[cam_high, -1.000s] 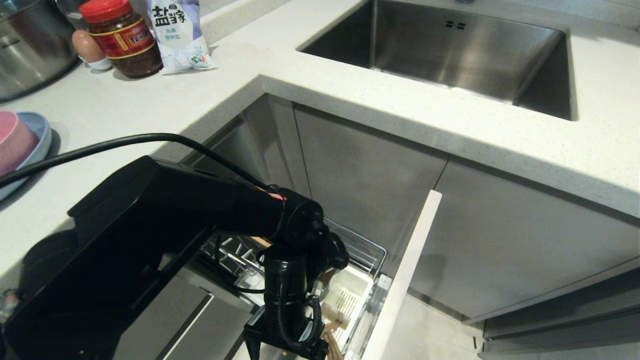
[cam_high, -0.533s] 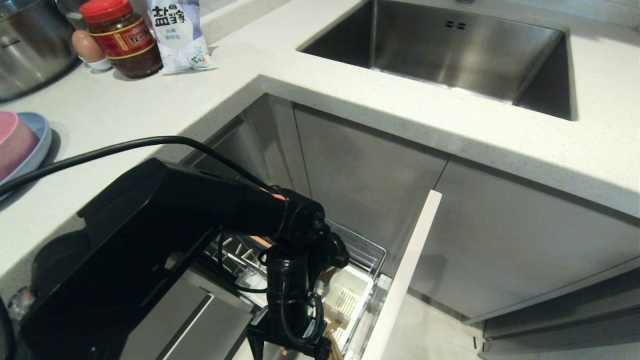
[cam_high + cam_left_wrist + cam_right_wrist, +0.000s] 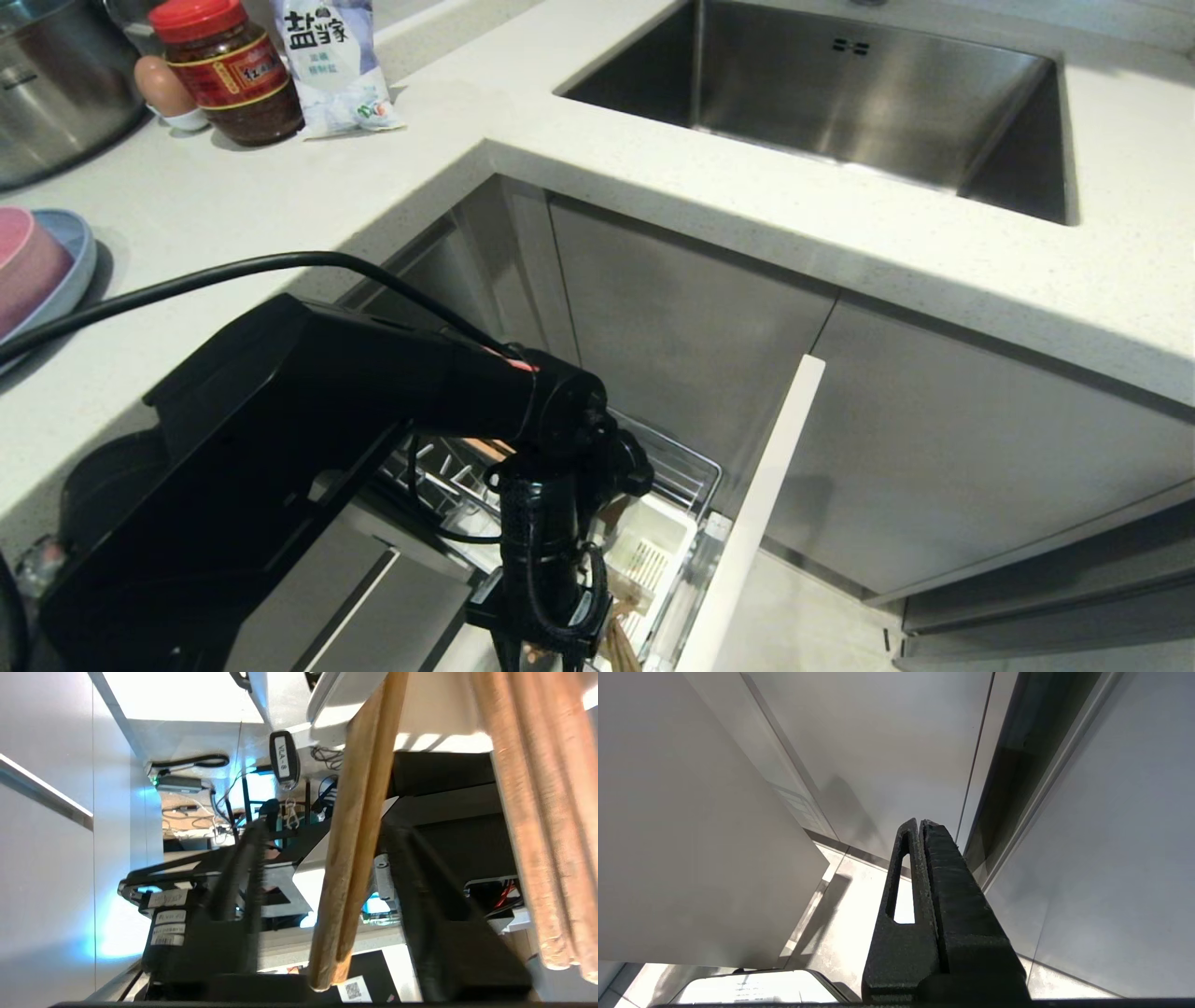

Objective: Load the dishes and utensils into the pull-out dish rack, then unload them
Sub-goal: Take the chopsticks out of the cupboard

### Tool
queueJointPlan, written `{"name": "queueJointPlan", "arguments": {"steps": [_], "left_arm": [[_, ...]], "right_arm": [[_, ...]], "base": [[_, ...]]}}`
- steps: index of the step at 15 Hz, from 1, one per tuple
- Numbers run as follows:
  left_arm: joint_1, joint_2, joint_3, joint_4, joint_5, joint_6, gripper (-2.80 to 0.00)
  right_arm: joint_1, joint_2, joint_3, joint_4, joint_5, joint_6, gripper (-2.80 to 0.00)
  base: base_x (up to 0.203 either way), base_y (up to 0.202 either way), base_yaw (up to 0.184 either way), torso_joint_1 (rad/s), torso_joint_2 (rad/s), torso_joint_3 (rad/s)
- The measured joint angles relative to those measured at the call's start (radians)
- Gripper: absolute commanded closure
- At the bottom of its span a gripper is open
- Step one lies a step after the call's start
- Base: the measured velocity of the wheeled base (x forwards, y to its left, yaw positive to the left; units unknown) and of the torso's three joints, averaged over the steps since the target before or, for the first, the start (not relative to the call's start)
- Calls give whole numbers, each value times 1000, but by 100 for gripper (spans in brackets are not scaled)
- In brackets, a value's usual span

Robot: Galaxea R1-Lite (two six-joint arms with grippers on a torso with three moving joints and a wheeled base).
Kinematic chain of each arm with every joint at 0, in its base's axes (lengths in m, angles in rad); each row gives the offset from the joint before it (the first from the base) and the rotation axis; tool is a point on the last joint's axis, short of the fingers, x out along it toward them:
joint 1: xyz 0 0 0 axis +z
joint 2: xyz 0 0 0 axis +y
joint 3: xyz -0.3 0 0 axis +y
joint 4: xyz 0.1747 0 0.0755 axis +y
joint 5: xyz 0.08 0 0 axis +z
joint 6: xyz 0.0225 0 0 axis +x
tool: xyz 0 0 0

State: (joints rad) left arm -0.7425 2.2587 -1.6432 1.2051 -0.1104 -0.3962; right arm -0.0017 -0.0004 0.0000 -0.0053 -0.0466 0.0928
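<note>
Head view: the black left gripper [image 3: 551, 653] is hanging at the bottom edge of the frame, pointing down into the white plastic cutlery caddy [image 3: 653, 551] of the chrome wire pull-out dish rack [image 3: 686, 471]. The pair of light-brown wooden chopsticks [image 3: 618, 644] is poking up right beside it. Over at the far left edge, the matte pink round bowl [image 3: 23, 266] is sitting in the flat light-blue plate [image 3: 79, 252] on the counter, so I'm guessing this is the unloading half.

Left wrist view: the chopsticks [image 3: 355, 835] are running through the middle of the frame, between the two black fingers [image 3: 420, 896]. The jaws are standing partway apart with gaps on both sides, not pinching yet. More wooden sticks [image 3: 537, 812] are crowding the right side.

Right wrist view: the right gripper [image 3: 920, 826] is parked low by the cabinet fronts, fingers pressed together, holding nothing.

To do this well, it should be squeezing both sticks together, staying clear of the neighbouring sticks, then lifting straight up so nothing is snagging on the caddy.
</note>
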Motion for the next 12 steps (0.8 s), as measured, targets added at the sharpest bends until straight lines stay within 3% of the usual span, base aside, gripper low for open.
{"name": "queueJointPlan", "arguments": {"steps": [12], "left_arm": [[-13,-36,3,2,1,-18,0]], "right_arm": [[0,0,0,0,0,0,0]], "base": [[0,0,0,0,0,0]]}}
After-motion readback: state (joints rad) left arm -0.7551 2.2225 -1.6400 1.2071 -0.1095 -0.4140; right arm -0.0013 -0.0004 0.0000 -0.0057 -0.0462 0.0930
